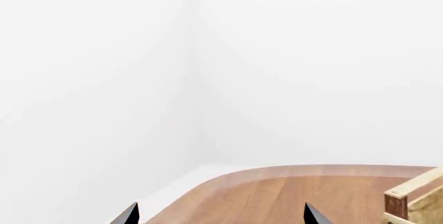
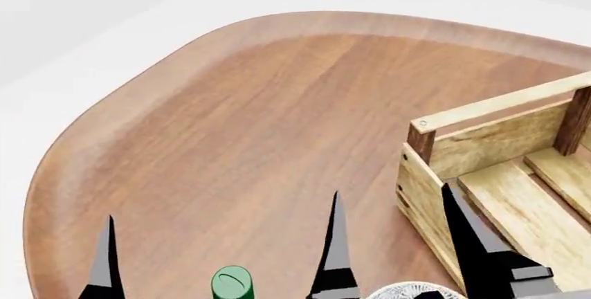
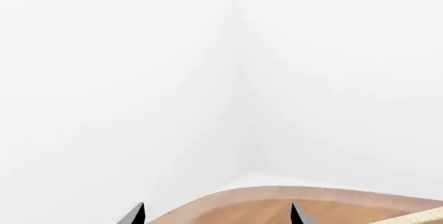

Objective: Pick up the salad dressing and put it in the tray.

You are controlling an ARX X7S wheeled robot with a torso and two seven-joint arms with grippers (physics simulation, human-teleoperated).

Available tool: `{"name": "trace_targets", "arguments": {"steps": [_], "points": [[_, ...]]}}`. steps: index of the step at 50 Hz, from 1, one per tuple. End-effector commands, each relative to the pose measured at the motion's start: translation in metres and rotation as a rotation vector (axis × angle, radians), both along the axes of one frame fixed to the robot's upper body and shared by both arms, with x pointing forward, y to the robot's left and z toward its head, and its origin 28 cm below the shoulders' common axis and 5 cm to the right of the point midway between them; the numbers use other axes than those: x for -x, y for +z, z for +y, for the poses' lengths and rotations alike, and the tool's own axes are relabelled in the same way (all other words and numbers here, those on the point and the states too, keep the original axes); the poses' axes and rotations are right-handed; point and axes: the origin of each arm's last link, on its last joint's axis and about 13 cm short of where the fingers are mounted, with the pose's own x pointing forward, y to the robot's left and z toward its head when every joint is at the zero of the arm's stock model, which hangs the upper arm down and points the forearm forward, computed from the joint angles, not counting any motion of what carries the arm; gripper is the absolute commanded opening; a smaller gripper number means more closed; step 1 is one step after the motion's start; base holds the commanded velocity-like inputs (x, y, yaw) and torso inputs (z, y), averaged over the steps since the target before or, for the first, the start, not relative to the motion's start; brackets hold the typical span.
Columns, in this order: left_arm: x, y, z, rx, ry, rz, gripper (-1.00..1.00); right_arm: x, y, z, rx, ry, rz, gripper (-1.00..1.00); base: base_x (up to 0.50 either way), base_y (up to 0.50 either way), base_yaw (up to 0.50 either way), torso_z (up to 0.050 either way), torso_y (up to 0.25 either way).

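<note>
With my left pincer (image 2: pixel 220 243) open to the left of the green-capped narrow dressing bottle (image 2: pixel 231 284), closing off-centre could topple it on the wooden counter (image 2: pixel 259 119)

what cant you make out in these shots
- Salad dressing: head view shows only its green cap; the bottom edge cuts off the bottle.
- Tray: its right side runs off the frame; wrist views catch only a corner.
- Bowl: only a rim sliver shows.
- Left pincer and right pincer: only fingertips show.

A brown wooden table (image 2: pixel 249 119) with rounded corners bears a white-grey patterned bowl (image 2: pixel 413 290) (only its rim shows).
</note>
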Motion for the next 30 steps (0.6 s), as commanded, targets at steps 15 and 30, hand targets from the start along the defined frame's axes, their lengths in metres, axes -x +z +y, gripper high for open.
{"name": "trace_targets", "arguments": {"steps": [15, 30], "points": [[0.000, 0.002, 0.006, 0.000, 0.035, -0.005, 1.00, -0.005, -0.016, 0.009, 0.206, 0.322, 0.114, 1.00, 0.00, 0.00, 0.00, 0.000, 0.000], [0.000, 0.001, 0.006, -0.002, 0.034, -0.001, 1.00, -0.022, -0.027, 0.016, 0.185, 0.417, 0.176, 1.00, 0.00, 0.00, 0.00, 0.000, 0.000]]}}
